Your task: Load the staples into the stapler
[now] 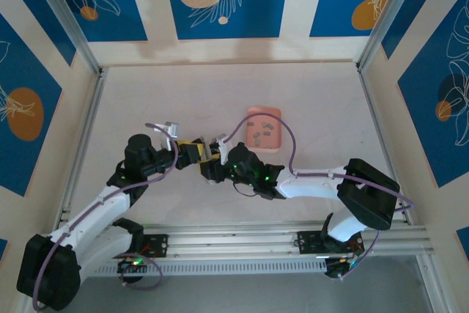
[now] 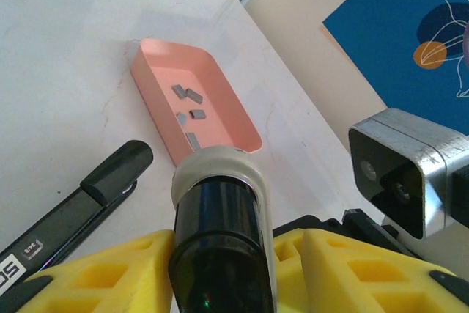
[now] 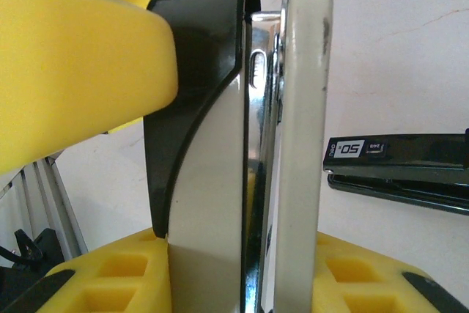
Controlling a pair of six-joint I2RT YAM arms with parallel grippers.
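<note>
Grey staples (image 2: 198, 113) lie in the pink tray (image 2: 157, 64) on the bench (image 2: 73, 71), none loaded.
Left claw (image 2: 220, 273) is still closing and right claw (image 3: 242, 273) grips the stapler (image 2: 220, 218), seemingly hinged open; fetching and inserting a strip remains.

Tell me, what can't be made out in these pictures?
- Right wrist view: the cream-and-black stapler is edge-on and cut off at top and bottom, so its inside is hidden.
- Top view: that stapler is mostly covered by the left gripper and right gripper.
- Top view: the staples in the pink tray are too small to count.
- Left wrist view: the black stapler is cut off by the left edge.
</note>
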